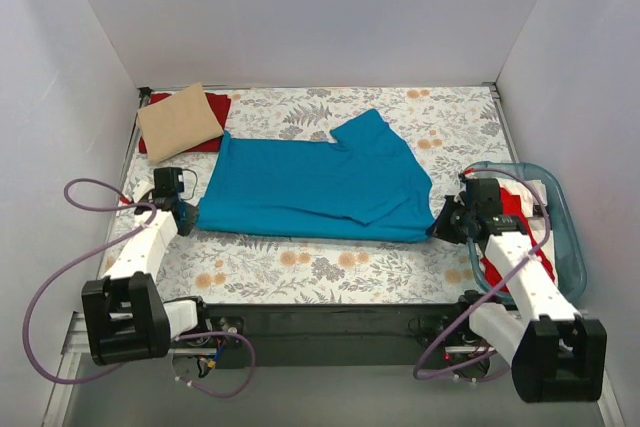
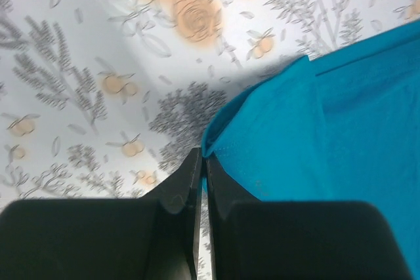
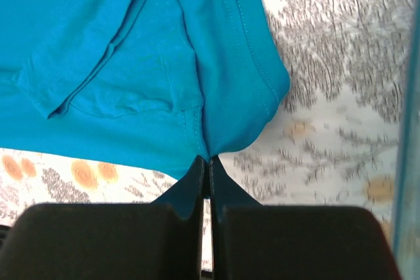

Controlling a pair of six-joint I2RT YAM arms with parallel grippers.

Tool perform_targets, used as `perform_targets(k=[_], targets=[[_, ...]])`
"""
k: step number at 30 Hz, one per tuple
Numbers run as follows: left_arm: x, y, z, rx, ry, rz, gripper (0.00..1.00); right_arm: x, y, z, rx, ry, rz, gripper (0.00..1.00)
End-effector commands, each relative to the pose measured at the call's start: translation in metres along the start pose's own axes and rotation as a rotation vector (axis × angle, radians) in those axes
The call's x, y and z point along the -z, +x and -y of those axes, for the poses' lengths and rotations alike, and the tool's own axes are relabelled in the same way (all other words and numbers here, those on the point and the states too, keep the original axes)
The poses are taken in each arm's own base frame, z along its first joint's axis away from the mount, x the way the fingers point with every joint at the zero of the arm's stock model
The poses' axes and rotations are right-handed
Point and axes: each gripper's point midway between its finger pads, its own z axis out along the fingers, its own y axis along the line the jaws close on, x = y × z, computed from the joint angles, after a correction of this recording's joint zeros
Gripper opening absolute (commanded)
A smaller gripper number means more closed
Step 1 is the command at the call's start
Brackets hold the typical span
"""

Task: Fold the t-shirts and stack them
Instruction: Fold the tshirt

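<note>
A teal-blue t-shirt (image 1: 310, 185) lies spread across the middle of the floral table cloth, one sleeve sticking out at the back right. My left gripper (image 1: 190, 215) is shut on its near left corner (image 2: 211, 151). My right gripper (image 1: 438, 224) is shut on its near right corner (image 3: 213, 149). A folded tan-beige t-shirt (image 1: 178, 119) rests on a folded red t-shirt (image 1: 216, 105) at the back left. More red t-shirts (image 1: 518, 247) lie in the tub at the right, partly hidden by my right arm.
The clear blue-tinted plastic tub (image 1: 566, 222) stands at the right edge; its rim shows in the right wrist view (image 3: 408, 129). White walls close in the back and both sides. The floral table cloth (image 1: 330, 267) shows in front of the shirt.
</note>
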Motion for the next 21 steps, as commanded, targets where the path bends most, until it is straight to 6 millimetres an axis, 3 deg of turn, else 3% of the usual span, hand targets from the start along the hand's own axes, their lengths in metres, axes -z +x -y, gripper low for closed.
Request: perform_targets(k=[1, 6, 7, 8, 9, 11, 16, 19, 20, 21], targets=[[0.012, 0.000, -0.032, 0.036, -0.073, 0.043, 0.00, 0.021, 0.015, 0.002, -0.048, 0.002, 0.006, 0.01], [0.033, 0.002, -0.030, 0.113, -0.029, 0.055, 0.00, 0.033, 0.036, -0.003, -0.072, -0.053, -0.003, 0.01], [0.036, 0.002, -0.031, 0.121, -0.030, 0.048, 0.03, 0.036, 0.037, -0.003, -0.070, -0.058, 0.004, 0.11], [0.038, 0.002, -0.029, 0.133, -0.029, 0.047, 0.22, 0.036, 0.040, -0.003, -0.069, -0.059, -0.003, 0.18], [0.040, 0.002, -0.027, 0.137, -0.026, 0.036, 0.32, 0.038, 0.039, -0.006, -0.060, -0.074, 0.000, 0.28], [0.044, -0.001, -0.025, 0.129, -0.026, 0.033, 0.50, 0.041, 0.035, -0.008, -0.030, -0.083, 0.012, 0.36], [0.063, -0.018, 0.022, 0.022, 0.185, 0.048, 0.52, 0.050, 0.002, -0.020, 0.063, -0.080, 0.080, 0.37], [0.072, -0.011, 0.051, -0.068, 0.325, -0.001, 0.49, 0.041, -0.008, -0.028, 0.125, -0.056, 0.094, 0.37], [0.073, -0.006, 0.055, -0.088, 0.338, -0.012, 0.49, 0.038, -0.003, -0.038, 0.169, -0.069, 0.079, 0.37], [0.077, -0.003, 0.060, -0.105, 0.359, -0.014, 0.49, 0.030, -0.004, -0.033, 0.184, -0.005, 0.082, 0.37]])
